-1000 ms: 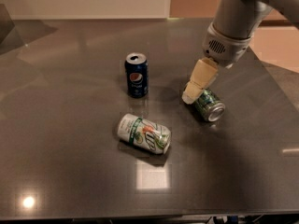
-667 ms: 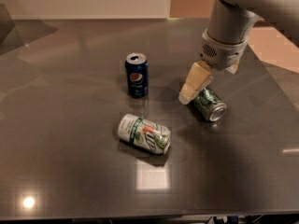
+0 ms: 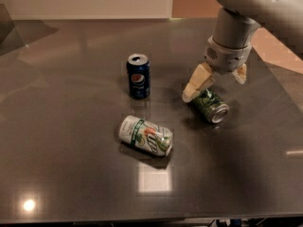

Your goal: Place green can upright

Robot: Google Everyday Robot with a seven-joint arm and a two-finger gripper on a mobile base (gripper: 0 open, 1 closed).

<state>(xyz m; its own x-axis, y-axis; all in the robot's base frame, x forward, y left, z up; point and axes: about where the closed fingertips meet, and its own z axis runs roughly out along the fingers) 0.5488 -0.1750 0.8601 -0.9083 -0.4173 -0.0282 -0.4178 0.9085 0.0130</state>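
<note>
The green can (image 3: pixel 210 106) lies on its side on the dark table (image 3: pixel 71 174), right of centre, its silver end facing front right. My gripper (image 3: pixel 215 88) hangs just above and behind it, open. One cream finger (image 3: pixel 196 84) reaches down beside the can's rear left end. The other finger (image 3: pixel 240 73) stands off to the right, higher up. Nothing is held.
A dark blue Pepsi can (image 3: pixel 138 76) stands upright left of the gripper. A white 7UP can (image 3: pixel 146 135) lies on its side in front of it. The table's right edge (image 3: pixel 279 79) runs close behind the arm.
The arm has shifted slightly and the wrist has turned, so the second finger now shows on the right. The green can has not moved.
</note>
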